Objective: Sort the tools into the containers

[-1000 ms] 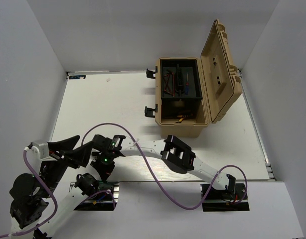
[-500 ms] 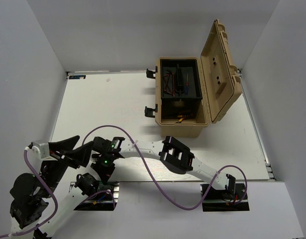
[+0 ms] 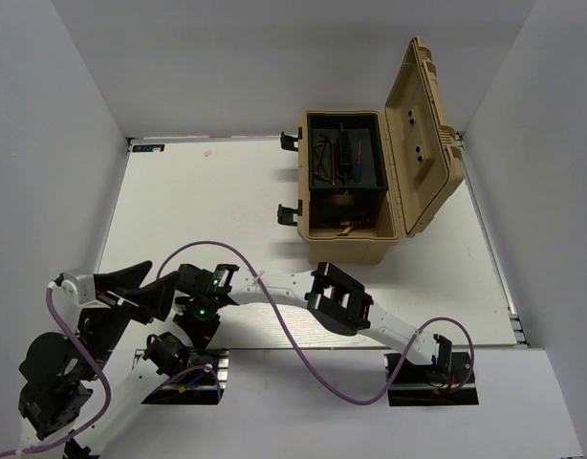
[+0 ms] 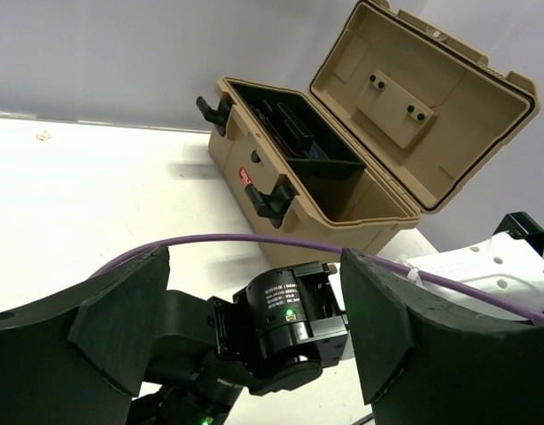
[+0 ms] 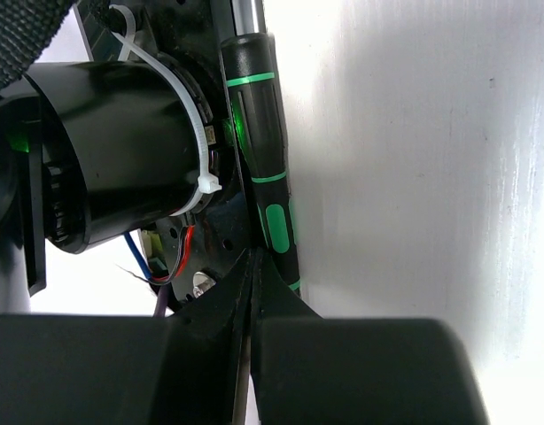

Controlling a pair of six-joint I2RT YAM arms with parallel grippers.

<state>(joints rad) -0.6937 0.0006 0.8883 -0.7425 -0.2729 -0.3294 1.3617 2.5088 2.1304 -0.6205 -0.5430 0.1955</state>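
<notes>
Slightly nearer the table's front edge now, the right gripper has its fingers pressed together on nothing. The green-handled screwdriver lies just beside their tips, its shaft running straight ahead; the left gripper gapes wide, farther off

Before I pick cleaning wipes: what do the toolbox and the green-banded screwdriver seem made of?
Toolbox: looks like moulded plastic, matte, uniform tan with rounded moulded edges. Screwdriver: handle seems hard black plastic with glossy green bands and insets, possibly rubbery; its shaft looks like bare metal, grey and smooth.
</notes>
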